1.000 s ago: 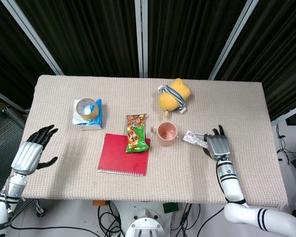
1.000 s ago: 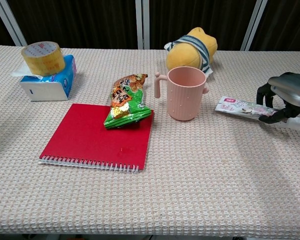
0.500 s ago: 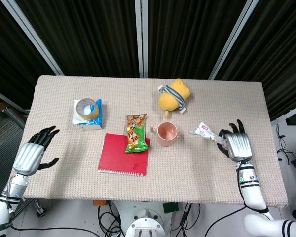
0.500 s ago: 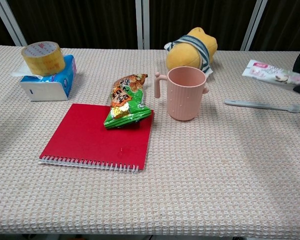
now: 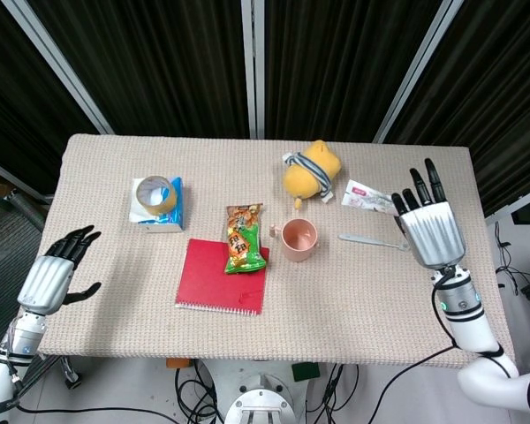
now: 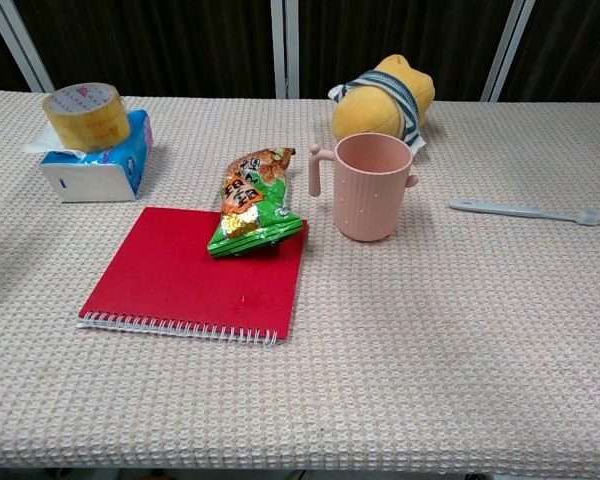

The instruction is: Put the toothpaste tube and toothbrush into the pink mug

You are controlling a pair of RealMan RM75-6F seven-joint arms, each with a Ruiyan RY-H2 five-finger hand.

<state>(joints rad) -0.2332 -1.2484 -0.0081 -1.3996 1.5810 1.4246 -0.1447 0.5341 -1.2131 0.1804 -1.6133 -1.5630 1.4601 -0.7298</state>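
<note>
The pink mug (image 5: 299,239) (image 6: 372,187) stands upright near the table's middle, handle to the left. A pale toothbrush (image 5: 371,239) (image 6: 525,211) lies flat on the cloth right of the mug. My right hand (image 5: 428,225) hovers above the table's right side and holds the white toothpaste tube (image 5: 367,196) by one end. The tube sticks out leftward, in the air to the right of the mug and further back. The chest view shows neither the tube nor either hand. My left hand (image 5: 57,276) hangs open off the table's left edge, holding nothing.
A yellow plush toy (image 5: 311,170) (image 6: 385,98) lies behind the mug. A snack bag (image 5: 244,238) rests partly on a red notebook (image 5: 223,276) left of the mug. A tape roll sits on a tissue box (image 5: 156,201) at the far left.
My right hand has lifted the toothpaste tube off the table and carried it up and toward the back right. The toothbrush now lies uncovered on the cloth. The left hand barely moved.
</note>
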